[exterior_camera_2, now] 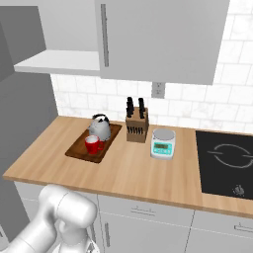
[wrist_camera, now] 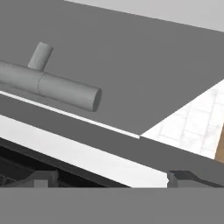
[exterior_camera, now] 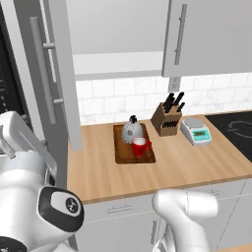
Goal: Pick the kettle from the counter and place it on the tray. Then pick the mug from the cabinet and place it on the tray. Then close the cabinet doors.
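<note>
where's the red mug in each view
Left base view: red mug at centre, on the tray, in front of the kettle.
Right base view: left of centre, same tray.
Hand view: not in it.
Shared landmark: knife block just right of the tray.

Red mug (exterior_camera: 140, 146), silver-grey kettle (exterior_camera: 132, 130), dark brown tray (exterior_camera: 124, 153), grey cabinet doors (exterior_camera: 206, 37).

White tiled wall (exterior_camera_2: 207, 106) (with socket (exterior_camera_2: 158, 89))
</note>
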Available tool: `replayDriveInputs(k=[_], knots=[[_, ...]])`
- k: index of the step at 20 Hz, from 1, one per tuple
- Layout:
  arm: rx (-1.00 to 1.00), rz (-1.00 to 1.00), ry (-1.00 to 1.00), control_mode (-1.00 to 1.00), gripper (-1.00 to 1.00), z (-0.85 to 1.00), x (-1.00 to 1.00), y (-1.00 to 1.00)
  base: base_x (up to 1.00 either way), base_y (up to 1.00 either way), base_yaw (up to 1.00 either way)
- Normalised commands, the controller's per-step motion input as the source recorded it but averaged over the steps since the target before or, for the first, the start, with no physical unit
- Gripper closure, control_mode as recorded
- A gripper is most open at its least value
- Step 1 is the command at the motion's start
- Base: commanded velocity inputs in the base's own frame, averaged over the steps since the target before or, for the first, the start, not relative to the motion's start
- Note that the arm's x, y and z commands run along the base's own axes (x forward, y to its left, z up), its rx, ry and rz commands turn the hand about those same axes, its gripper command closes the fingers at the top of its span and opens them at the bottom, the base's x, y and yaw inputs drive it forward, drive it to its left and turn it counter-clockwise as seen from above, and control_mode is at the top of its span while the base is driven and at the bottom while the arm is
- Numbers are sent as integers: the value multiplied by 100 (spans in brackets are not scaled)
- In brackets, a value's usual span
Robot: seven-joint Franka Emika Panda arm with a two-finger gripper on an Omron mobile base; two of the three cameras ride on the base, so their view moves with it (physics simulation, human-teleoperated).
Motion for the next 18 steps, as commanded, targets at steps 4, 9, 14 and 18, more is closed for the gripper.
replayDriveInputs(k=[4,9,14,18], knots=[[0,0,-11,-100,-100,-3,49,33,0,0,0],[4,-6,-24,-100,-100,0,11,11,0,0,0],[11,-17,-27,-100,-100,0,0,0,0,0,0],[11,-20,-2,-100,-100,0,0,0,0,0,0]])
